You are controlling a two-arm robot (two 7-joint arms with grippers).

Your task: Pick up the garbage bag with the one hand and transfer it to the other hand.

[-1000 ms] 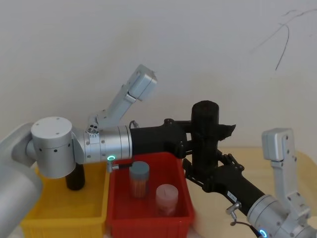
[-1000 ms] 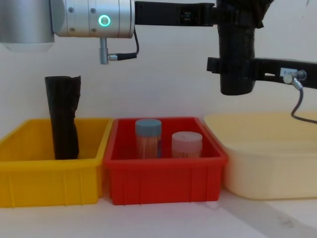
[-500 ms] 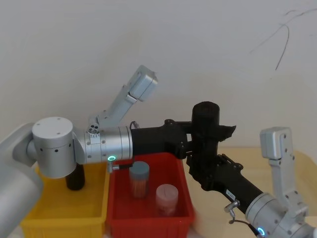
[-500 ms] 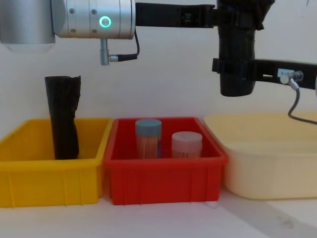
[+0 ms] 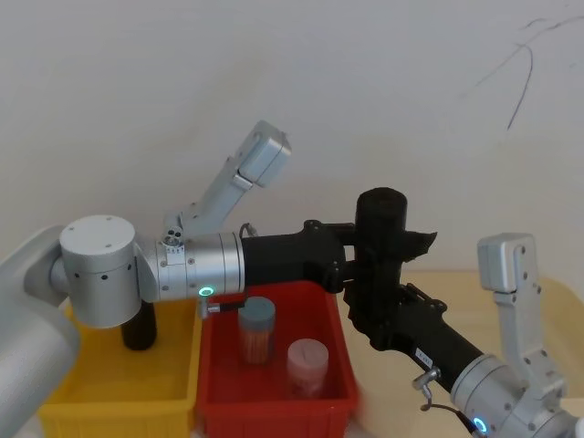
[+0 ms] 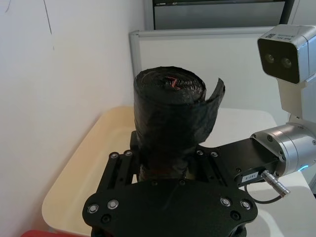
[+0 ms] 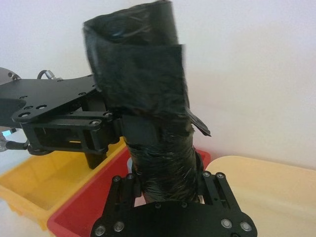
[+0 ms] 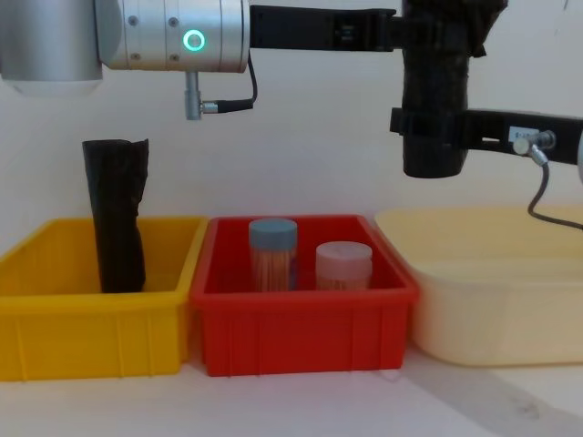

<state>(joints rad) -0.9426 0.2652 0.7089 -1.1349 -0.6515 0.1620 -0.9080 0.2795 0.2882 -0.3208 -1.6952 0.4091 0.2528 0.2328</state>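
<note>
White and small, a label (image 8: 521, 133) is stuck on the right gripper (image 8: 428, 127); its print cannot be made out. The garbage bag (image 8: 435, 82) is held upright, long axis vertical, high above the right rim of the red bin (image 8: 301, 337). Its upper part is pinched by the left gripper (image 8: 414, 29), its lower part by the right gripper. The bag is seen as glossy, wrinkled black plastic rolled into a stubby cylinder, one loose flap sticking out near the top.

Bright, even, diffuse light throughout. Faint soft shadow across table (image 8: 492, 401) in chest view. Dull highlights on wrinkled garbage bag (image 7: 148, 148). Plainly glowing green ring (image 8: 192, 39). Evenly lit pale wall (image 5: 137, 91).
</note>
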